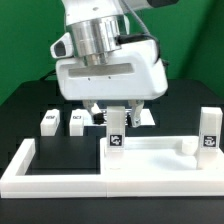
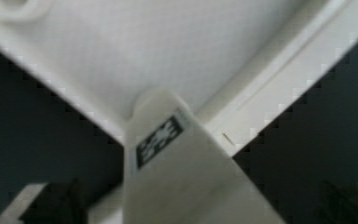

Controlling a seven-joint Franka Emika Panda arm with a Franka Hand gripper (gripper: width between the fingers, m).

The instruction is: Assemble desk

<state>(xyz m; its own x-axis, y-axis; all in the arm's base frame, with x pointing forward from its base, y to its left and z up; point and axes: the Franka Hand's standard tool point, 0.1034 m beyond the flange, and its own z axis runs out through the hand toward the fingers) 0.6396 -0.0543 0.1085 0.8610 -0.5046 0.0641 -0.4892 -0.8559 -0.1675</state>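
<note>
**Exterior view: tabletop lying hollow side up, two legs standing in it, jaws spread**

Exterior view is showing the white rimmed rectangular plastic tabletop (image 1: 160,176) lying flat on the black table (image 1: 70,150). Its long axis is running from the exterior view's left to its right, and its hollow side is facing up. It is occupying the front of the scene on the exterior view's right, just beside the low white angular plastic fence (image 1: 20,165). Whether the two are touching is not showing.

Inside the rim, two small white block legs are standing upright, their long axes pointing straight up and their square tags facing the camera. The centre leg (image 1: 117,138) is standing at the slab's front corner on the exterior view's left, and the right-hand leg (image 1: 208,130) at the opposite front corner. Further back on the black table, one loose leg (image 1: 47,121) and a second loose leg (image 1: 76,121) are sitting side by side, apart from the slab.

The white two-finger gripper (image 1: 118,116) is hanging directly over the centre leg, its fingers spread to either side and pinching nothing.

The rim is hiding both standing legs' feet, and the frame edge is cutting off the slab's end on the exterior view's right. The wrist view is blurring badly. Only a black-and-white tag (image 2: 158,140) on a pale tapering block is reading clearly.
</note>
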